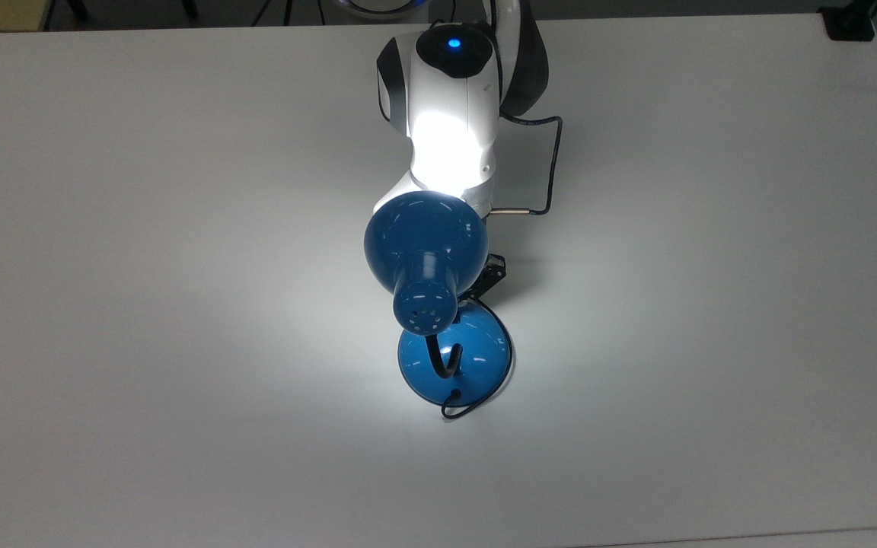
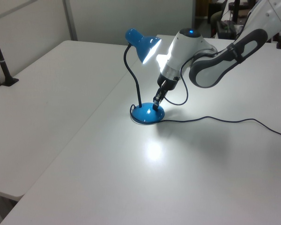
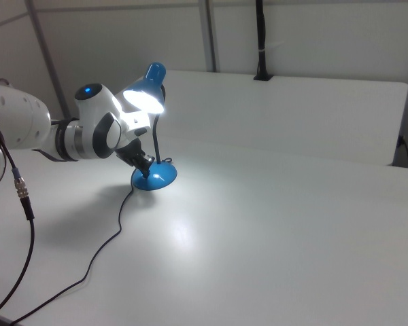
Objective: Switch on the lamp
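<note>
The lamp [image 1: 423,240] is a glossy blue desk lamp standing mid-table, and it is lit. A bright pool of light falls on the table below its shade [image 2: 144,43] and onto the white arm. Its round blue base [image 1: 480,352] sits under a bent black gooseneck [image 2: 133,79]. My gripper [image 2: 157,104] is shut, its black tip pointing down at the base's rim on the arm's side, touching or just above it. In the top view the gripper [image 1: 484,280] is partly hidden behind the shade. The right view shows the lamp [image 3: 147,92] glowing and the gripper [image 3: 147,165] by the base.
The lamp's thin black cord [image 2: 215,119] trails across the white table [image 1: 180,228] to the left view's right. A black cable loops beside the arm's wrist [image 1: 553,164]. A black clamped post [image 2: 3,65] stands at the table's far edge.
</note>
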